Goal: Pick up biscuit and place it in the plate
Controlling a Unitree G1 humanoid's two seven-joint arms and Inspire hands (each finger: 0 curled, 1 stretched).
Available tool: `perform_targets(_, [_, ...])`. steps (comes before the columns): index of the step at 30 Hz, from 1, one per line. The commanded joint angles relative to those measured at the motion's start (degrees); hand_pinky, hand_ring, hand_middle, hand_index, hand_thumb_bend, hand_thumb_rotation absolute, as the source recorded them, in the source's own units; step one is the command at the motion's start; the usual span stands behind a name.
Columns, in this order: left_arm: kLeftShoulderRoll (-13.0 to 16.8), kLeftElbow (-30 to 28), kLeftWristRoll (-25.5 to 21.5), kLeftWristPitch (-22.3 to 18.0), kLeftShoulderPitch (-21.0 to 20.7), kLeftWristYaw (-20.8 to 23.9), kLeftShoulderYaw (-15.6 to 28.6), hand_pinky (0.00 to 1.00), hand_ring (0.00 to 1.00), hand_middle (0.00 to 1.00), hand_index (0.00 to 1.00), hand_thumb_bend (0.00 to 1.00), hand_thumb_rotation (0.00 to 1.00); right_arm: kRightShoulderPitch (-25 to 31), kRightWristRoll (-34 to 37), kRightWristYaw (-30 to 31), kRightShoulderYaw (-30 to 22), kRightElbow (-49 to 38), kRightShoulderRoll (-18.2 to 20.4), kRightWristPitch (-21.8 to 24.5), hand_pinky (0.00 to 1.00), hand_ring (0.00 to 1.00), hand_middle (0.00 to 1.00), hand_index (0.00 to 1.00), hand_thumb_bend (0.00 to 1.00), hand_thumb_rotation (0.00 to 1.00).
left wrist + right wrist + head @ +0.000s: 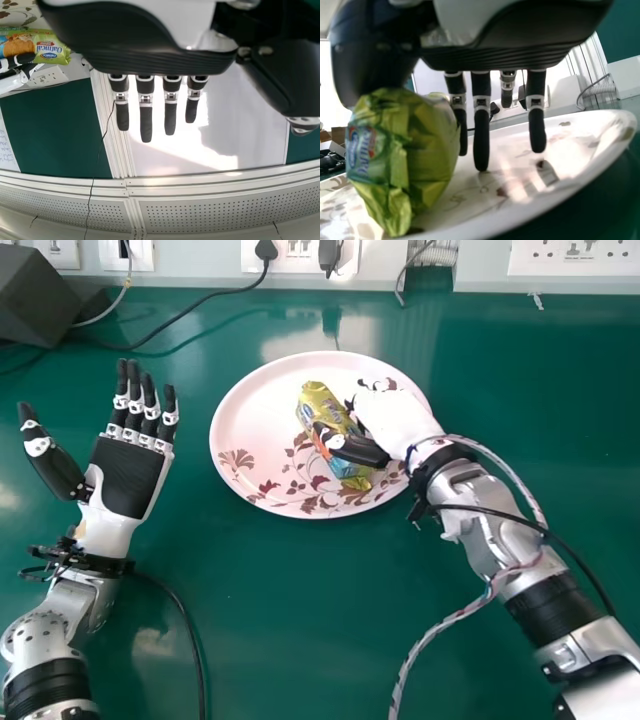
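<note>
So, far left there's a dark boxy thing (35,300) at the back of the green, glossy table (255,620). Nearer in is the robot's left hand (130,480), palm up over the table, wide open with straight fingers pointing toward the back, nothing in it, well apart from the food.

Next over is a round pale pink plate (245,420) with brown and reddish flower prints, and on it the crinkly yellow-green and blue biscuit packet (325,405). It's around the plate's middle, just left of the right hand (392,420), whose black thumb (355,448) lies across it. Long axis runs mostly front to back, slightly slanted: the yellow-green end points to the back and a bit left, the bluish end to the front and a bit right.

Packaging-wise, it's got lettering, a red-and-blue logo patch and a biscuit picture, with the printed side facing the left wrist camera. More print shows on the wrapper in the right wrist view.

The right hand is over the plate's right part, its fingers (481,135) pretty much straight and angled down beside the packet. Can't tell if it's actually gripping. White socket panels (575,255) run along the back, out to the far right.
</note>
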Motion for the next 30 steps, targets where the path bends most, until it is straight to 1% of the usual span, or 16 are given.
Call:
perform_targets(1, [-1.21,2.05,1.0,0.32,2.99,0.4,0.06,0.83,0.79,0.88,0.94,0.96,0.31,1.65,0.7,2.15,1.61,1.68,-0.05,-0.79,0.36,0.48,0.49,0.49,0.52,0.08])
perform_targets(3, [-1.39,1.56,1.29,-0.1,3.16,-0.08,-0.21,0.83,0.79,0.88,0.94,0.96,0.31,1.55,0.91,2.31,1.69,1.78,-0.19,-0.8,0.39,0.51,0.51,0.49,0.51,0.08])
perform_targets(5, [-1.16,1.46,2.65,-1.58,3.16,-2.05,-1.03,0.83,0.8,0.88,0.94,0.96,0.32,1.37,1.01,2.5,1.85,1.97,-0.32,-0.71,0.44,0.56,0.54,0.49,0.51,0.09])
perform_targets(9, [-0.92,2.28,5.06,-4.84,2.73,-7.22,-2.4,0.83,0.79,0.88,0.94,0.96,0.32,1.06,1.17,2.48,2.17,2.44,-0.6,-0.79,0.55,0.66,0.62,0.5,0.51,0.1])
perform_targets(10, [-0.71,2.68,5.53,-5.3,2.56,-8.54,-2.79,0.83,0.79,0.88,0.93,0.96,0.32,1.06,1.24,2.55,2.19,2.4,-0.65,-0.75,0.56,0.66,0.62,0.5,0.51,0.1])
perform_targets(11, [-0.51,3.33,5.92,-5.59,2.28,-9.83,-3.04,0.83,0.8,0.88,0.94,0.96,0.32,1.05,1.3,2.64,2.2,2.29,-0.7,-0.67,0.6,0.69,0.64,0.57,0.58,0.29])
perform_targets(12, [-0.36,3.95,6.25,-5.84,1.98,-10.66,-3.15,0.83,0.8,0.88,0.94,0.96,0.32,1.05,1.32,2.69,2.21,2.17,-0.76,-0.63,0.62,0.71,0.66,0.62,0.62,0.39])
perform_targets(13, [-0.27,4.44,6.47,-6.07,1.74,-11.12,-3.19,0.83,0.8,0.88,0.94,0.96,0.32,1.06,1.32,2.66,2.23,2.04,-0.84,-0.67,0.64,0.73,0.67,0.64,0.64,0.43])
perform_targets(14, [-0.26,4.73,6.61,-6.2,1.56,-11.16,-3.14,0.83,0.8,0.88,0.94,0.96,0.33,1.04,1.34,2.66,2.24,1.97,-0.91,-0.73,0.65,0.74,0.68,0.65,0.66,0.45])
perform_targets(17, [-0.24,4.8,6.91,-6.04,1.38,-10.9,-2.95,0.83,0.8,0.89,0.94,0.96,0.34,0.95,1.32,2.9,2.23,1.76,-1.05,-0.59,0.66,0.77,0.7,0.67,0.68,0.47])
perform_targets(21, [-0.13,4.22,7.28,-5.77,1.51,-10.93,-2.93,0.84,0.8,0.89,0.94,0.95,0.34,0.79,1.47,3.14,2.07,1.63,-1.18,-0.47,0.72,0.81,0.73,0.68,0.7,0.47])
perform_targets(27, [-0.18,3.39,7.46,-5.45,1.95,-10.48,-2.87,0.84,0.81,0.9,0.94,0.95,0.34,0.54,1.26,3.74,1.93,0.56,-1.57,-0.13,0.77,0.84,0.76,0.7,0.71,0.5])
perform_targets(30, [-0.08,3.44,7.65,-5.58,1.98,-10.84,-2.9,0.84,0.81,0.9,0.94,0.95,0.34,0.46,1.06,4.26,1.9,-0.08,-1.72,0.16,0.79,0.85,0.77,0.71,0.71,0.49])
